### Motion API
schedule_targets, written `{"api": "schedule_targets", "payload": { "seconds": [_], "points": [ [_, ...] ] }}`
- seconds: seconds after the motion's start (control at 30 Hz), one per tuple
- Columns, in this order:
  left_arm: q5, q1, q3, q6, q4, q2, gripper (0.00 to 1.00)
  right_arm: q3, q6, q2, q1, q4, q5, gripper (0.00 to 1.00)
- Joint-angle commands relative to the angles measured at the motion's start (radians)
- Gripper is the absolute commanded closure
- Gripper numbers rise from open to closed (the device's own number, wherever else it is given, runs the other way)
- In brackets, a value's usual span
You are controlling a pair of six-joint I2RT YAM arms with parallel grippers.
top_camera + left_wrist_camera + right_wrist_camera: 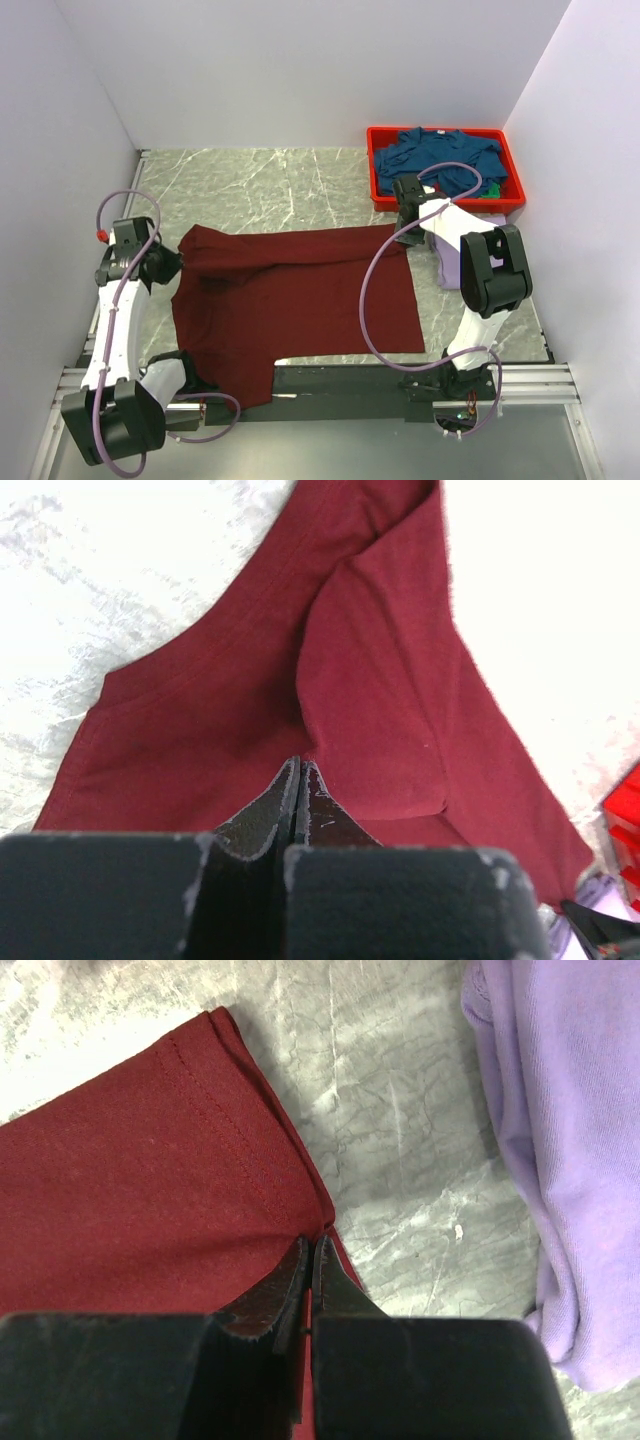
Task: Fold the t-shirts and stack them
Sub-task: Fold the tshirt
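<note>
Shirt: maroon t-shirt [300, 300] on counter [270, 190], long axis left-right, neck end left.
Left hand [300, 765]: clamped on far-left corner.
Right hand [310, 1245]: clamped on far-right hem.

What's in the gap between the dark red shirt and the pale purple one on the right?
Nothing but bare marbled tabletop. The right wrist view shows that strip running between the hemmed edge of the maroon shirt and the lavender shirt.

Bright even overhead light; left wrist view overexposed, tabletop [120, 570] blown white.
</note>
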Motion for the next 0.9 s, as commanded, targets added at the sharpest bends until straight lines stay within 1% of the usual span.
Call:
{"api": "schedule_targets", "payload": {
  "seconds": [0.0, 0.17, 0.27, 0.3, 0.37, 0.4, 0.5, 0.6, 0.67, 0.73, 0.77, 0.8, 0.87],
  "points": [
    [-0.003, 0.001, 0.085, -0.001, -0.038, -0.050, 1.00, 0.033, 0.008, -0.016, -0.012, -0.017, 0.025, 1.00],
    [0.009, -0.001, 0.042, -0.003, -0.046, -0.074, 1.00, 0.007, 0.012, -0.007, -0.012, -0.011, 0.011, 0.97],
    [0.017, -0.001, 0.012, -0.006, -0.037, -0.077, 1.00, 0.003, 0.013, 0.001, -0.011, -0.020, 0.017, 0.91],
    [0.020, -0.001, 0.007, -0.006, -0.034, -0.077, 1.00, 0.004, 0.012, 0.002, -0.011, -0.024, 0.024, 0.85],
    [0.021, -0.001, 0.002, -0.003, -0.029, -0.076, 1.00, 0.007, 0.012, 0.002, -0.012, -0.035, 0.032, 0.77],
    [0.023, -0.002, 0.001, 0.000, -0.028, -0.074, 1.00, 0.007, 0.015, -0.001, -0.011, -0.040, 0.038, 0.70],
    [0.035, -0.004, 0.002, 0.000, -0.022, -0.073, 1.00, 0.010, 0.022, -0.017, -0.011, -0.054, 0.049, 0.60],
    [0.046, -0.009, 0.010, -0.003, -0.019, -0.068, 1.00, 0.016, 0.031, -0.060, -0.009, -0.073, 0.086, 0.54],
    [0.053, -0.010, 0.015, -0.003, -0.017, -0.067, 1.00, 0.013, 0.039, -0.091, -0.008, -0.067, 0.100, 0.54],
    [0.060, -0.013, 0.021, -0.003, -0.015, -0.062, 1.00, -0.004, 0.030, -0.158, 0.011, -0.013, 0.078, 0.54],
    [0.063, -0.015, 0.022, -0.006, -0.014, -0.061, 1.00, -0.012, 0.003, -0.180, 0.023, 0.014, 0.004, 0.54],
    [0.067, -0.016, 0.024, -0.009, -0.009, -0.059, 1.00, -0.016, -0.016, -0.200, 0.038, 0.041, -0.039, 0.54],
    [0.081, -0.022, 0.025, -0.015, 0.001, -0.054, 1.00, -0.030, -0.057, -0.246, 0.110, 0.129, -0.151, 0.54]
  ]
}}
